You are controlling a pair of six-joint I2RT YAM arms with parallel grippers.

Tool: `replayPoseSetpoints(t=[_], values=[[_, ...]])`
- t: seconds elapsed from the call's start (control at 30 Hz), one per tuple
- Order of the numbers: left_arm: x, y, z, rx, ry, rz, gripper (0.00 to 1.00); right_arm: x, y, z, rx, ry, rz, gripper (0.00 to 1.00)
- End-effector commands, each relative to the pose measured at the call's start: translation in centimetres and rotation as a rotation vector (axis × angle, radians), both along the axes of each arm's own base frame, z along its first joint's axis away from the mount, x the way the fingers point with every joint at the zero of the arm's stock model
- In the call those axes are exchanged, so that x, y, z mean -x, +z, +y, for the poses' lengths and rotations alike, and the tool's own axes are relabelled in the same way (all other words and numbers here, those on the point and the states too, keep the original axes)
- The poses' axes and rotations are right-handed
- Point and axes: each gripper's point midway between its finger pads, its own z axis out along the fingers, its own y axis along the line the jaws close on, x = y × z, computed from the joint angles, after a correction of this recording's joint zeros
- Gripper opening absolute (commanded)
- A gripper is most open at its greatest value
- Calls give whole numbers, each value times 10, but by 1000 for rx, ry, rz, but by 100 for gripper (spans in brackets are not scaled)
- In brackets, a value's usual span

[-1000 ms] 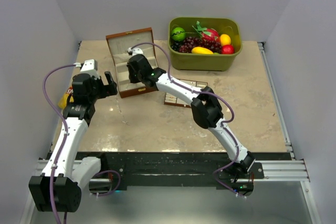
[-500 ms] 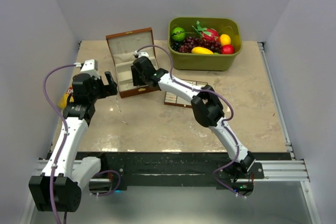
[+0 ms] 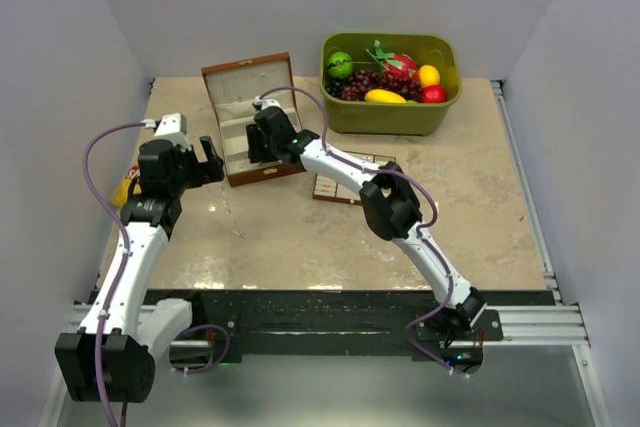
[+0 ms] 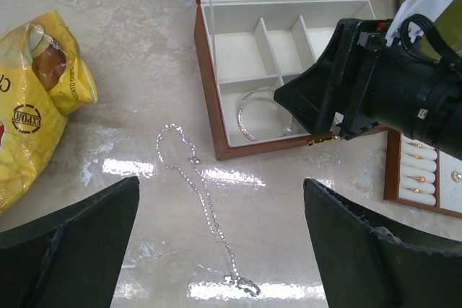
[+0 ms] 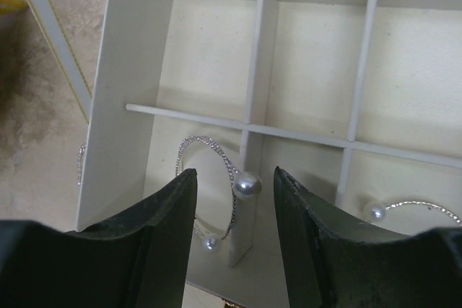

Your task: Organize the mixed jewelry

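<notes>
Draped across a thin cream divider in the brown wooden box (image 4: 208,99), a silvery wire hoop (image 5: 246,184) tipped with two round pearls was seen, its strand finely beaded and glinting. A second pearl-ended hoop (image 5: 419,210) was laid in another compartment of the same row. The right fingers (image 5: 162,236) were parted to either side of the first hoop's upper pearl, released and touching nothing. A fine chain (image 4: 198,192) was strewn in a loose wavy line on the glossy marbled surface (image 4: 130,48), just beside the box's left wall, with bare room around it. The left fingers (image 4: 72,250) were spread wide, with nothing grasped between them. A crinkled yellow bag (image 4: 36,106) was set to the chain's left, and a brown-edged tray (image 4: 390,167) of tiny studs to the box's right.
</notes>
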Motion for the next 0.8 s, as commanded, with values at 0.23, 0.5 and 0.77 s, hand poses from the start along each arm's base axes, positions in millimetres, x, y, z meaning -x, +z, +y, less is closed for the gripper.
replayPoseSetpoints(t=[0.23,0.5,0.77], values=[[-6,8,-2,10,-8,-34,100,4,29,24,-95,82,-21,50],[-7,7,-3,11,-10,-30,100,6,52,17,-70,99,-77,51],[-6,6,-3,11,-11,-24,100,19,57,31,-78,148,-88,52]])
